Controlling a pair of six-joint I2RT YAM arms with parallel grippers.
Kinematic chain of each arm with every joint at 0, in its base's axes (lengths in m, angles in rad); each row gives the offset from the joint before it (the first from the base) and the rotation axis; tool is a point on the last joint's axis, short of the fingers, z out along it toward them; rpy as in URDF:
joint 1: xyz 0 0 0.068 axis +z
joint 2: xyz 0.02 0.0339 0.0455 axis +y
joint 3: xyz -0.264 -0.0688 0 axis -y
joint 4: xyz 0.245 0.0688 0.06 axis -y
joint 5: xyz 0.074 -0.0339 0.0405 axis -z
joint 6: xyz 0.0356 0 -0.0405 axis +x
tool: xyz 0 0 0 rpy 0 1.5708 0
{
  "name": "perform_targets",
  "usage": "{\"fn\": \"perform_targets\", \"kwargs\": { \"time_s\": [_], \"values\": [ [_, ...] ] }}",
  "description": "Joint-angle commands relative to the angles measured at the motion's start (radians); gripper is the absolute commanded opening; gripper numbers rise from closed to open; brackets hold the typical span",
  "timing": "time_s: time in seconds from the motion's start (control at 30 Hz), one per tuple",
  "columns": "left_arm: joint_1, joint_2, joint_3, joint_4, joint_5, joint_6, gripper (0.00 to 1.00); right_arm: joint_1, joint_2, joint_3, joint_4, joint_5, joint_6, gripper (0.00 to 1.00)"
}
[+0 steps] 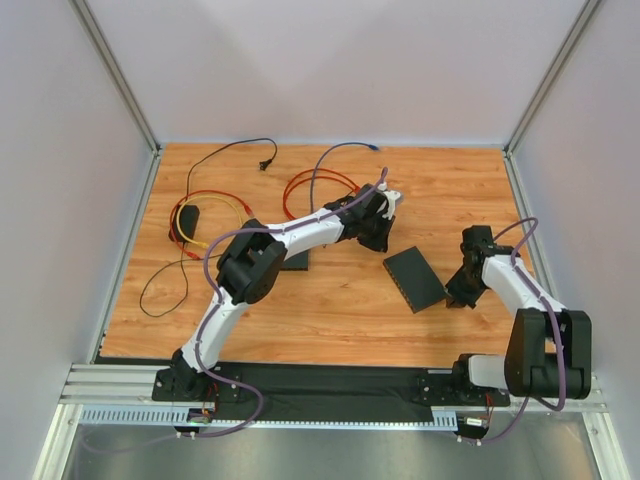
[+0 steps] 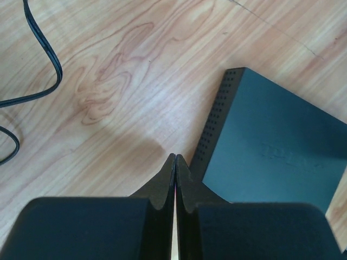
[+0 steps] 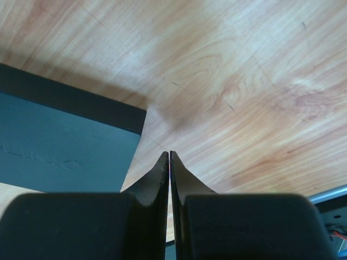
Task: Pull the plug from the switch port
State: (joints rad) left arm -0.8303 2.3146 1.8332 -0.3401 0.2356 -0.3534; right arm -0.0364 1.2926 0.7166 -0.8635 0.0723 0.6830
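Tangled red, yellow and black cables (image 1: 200, 215) lie at 9 o'clock on the wooden surface (image 1: 330, 310). The left hand (image 2: 175, 161), fingers pressed together on nothing, hovers at 10 o'clock of the flat dark-grey plastic network switch (image 1: 415, 279), which lies right of centre. The right hand (image 3: 169, 157), likewise pressed together and empty, sits just beside the switch at its 3 o'clock.

arms (image 1: 300, 235): white links, black joints | cables (image 1: 207, 272): purple, along each arm | fingers (image 2: 161, 187): black, tapered tips
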Motion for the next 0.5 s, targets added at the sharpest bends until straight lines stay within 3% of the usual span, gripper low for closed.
{"fn": "perform_targets", "kwargs": {
  "time_s": [0.0,0.2,0.47],
  "values": [
    [0.000,0.017,0.067,0.007,-0.013,0.018,0.00,-0.002,0.033,-0.003,0.076,-0.025,0.023,0.03],
    [-0.004,0.002,-0.027,0.062,0.039,-0.009,0.00,-0.002,0.088,0.029,0.115,-0.046,0.039,0.03],
    [-0.075,-0.089,-0.189,0.153,0.064,-0.078,0.00,-0.002,0.247,0.200,0.138,-0.057,0.033,0.03]
  ]
}}
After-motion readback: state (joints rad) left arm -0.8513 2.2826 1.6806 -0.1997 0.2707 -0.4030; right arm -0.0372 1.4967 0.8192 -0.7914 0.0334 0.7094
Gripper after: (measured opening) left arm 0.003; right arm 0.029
